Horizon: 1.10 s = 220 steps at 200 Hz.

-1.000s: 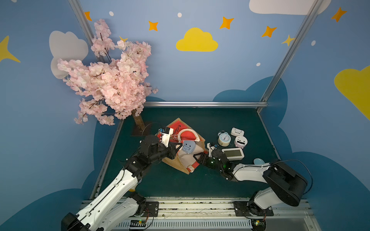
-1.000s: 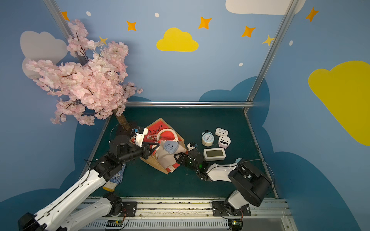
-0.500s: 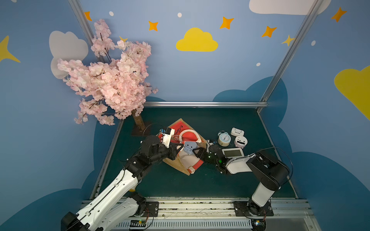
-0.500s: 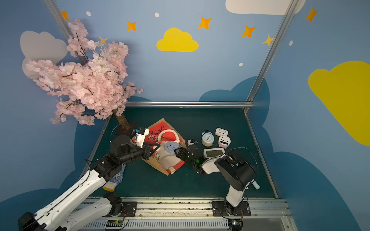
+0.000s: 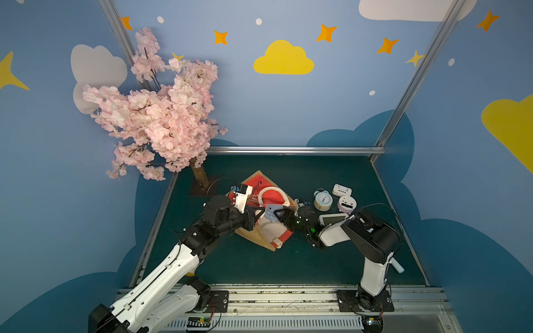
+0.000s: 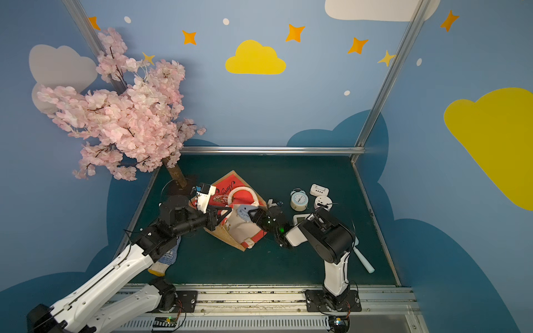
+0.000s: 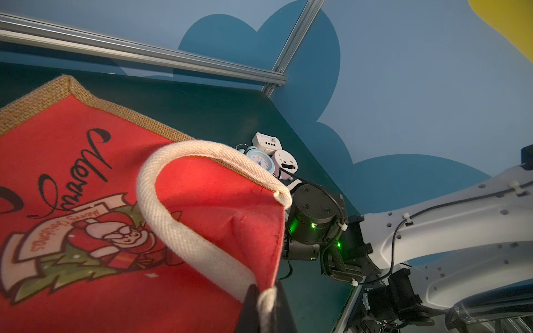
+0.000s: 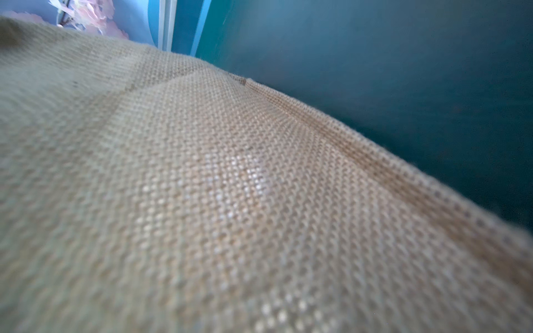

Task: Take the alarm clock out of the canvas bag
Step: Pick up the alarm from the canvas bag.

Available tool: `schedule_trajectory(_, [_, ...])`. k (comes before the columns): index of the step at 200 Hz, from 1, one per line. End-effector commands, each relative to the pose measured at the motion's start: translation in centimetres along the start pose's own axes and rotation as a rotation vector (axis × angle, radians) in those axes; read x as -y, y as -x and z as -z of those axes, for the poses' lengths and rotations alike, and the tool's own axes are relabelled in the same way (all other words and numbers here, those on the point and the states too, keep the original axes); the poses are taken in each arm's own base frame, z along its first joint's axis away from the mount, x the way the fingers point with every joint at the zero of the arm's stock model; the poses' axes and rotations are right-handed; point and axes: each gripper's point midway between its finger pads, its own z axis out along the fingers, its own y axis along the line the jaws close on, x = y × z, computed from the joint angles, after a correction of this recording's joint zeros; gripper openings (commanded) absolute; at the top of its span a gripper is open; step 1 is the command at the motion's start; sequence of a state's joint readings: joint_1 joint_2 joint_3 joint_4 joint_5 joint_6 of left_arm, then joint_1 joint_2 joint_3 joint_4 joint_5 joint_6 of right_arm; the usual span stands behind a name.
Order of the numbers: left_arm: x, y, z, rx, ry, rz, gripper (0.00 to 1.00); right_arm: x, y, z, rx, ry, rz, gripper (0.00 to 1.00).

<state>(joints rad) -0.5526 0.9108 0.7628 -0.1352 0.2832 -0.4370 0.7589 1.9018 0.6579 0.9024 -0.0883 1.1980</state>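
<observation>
**Pale blue alarm clock** [image 5: 270, 211] sits at the mouth of the canvas bag [image 5: 255, 184], which lies sideways on the desk [image 5: 288, 259]. It is likely light, rigid, smooth plastic, best taken across its body. Left tool [image 7: 266, 302] is clenched on the rope handle [image 7: 167, 230]; right tool [image 5: 279, 215] is at the clock, grasp unclear.

surface: green mat [image 5: 288, 259] | on it: canvas bag [image 5: 253, 184], twin-bell clock [image 5: 323, 199], tree base [image 5: 199, 188], glove [image 6: 168, 256]

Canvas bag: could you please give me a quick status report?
Left gripper shut on canvas bag's rope handle. Right gripper at bag mouth, beside pale blue object; grip unclear. No obstruction seen.
</observation>
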Motion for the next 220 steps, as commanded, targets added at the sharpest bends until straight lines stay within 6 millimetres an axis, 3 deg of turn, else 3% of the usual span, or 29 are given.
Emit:
schedule_trajectory(1, [3.1,3.2,0.9,0.112,-0.116,-0.076,0.08,1.3,-0.1,-0.7,-0.002,-0.021,-0.045,0.64])
schedule_trajectory(44, [3.2,3.3,1.0,0.113,-0.116,-0.079,0.08,1.3,-0.1,-1.1,0.004,0.009,-0.084,0.65])
schedule_trajectory(50, [3.1,3.3,1.0,0.114,-0.114,-0.078,0.08,0.2,0.4,-1.5,0.012,0.033,-0.082,0.65])
schedule_trajectory(122, [3.4,3.4,1.2,0.120,-0.125,-0.081,0.07,0.3,0.4,-1.9,0.003,0.041,-0.174,0.67])
schedule_trajectory(151, [3.2,3.0,1.0,0.115,-0.124,-0.076,0.07,-1.8,0.8,-1.3,0.007,0.116,-0.177,0.54])
schedule_trajectory(190, [2.8,2.8,0.8,0.117,-0.115,-0.076,0.07,-4.9,0.6,0.2,0.002,0.173,-0.160,0.53])
schedule_trajectory(193, [2.8,2.7,0.8,0.116,-0.116,-0.076,0.07,-4.0,0.3,0.5,-0.001,0.153,-0.165,0.53])
schedule_trajectory(220, [2.9,2.8,0.9,0.116,-0.121,-0.076,0.07,-3.9,0.4,1.0,0.017,0.143,-0.179,0.53])
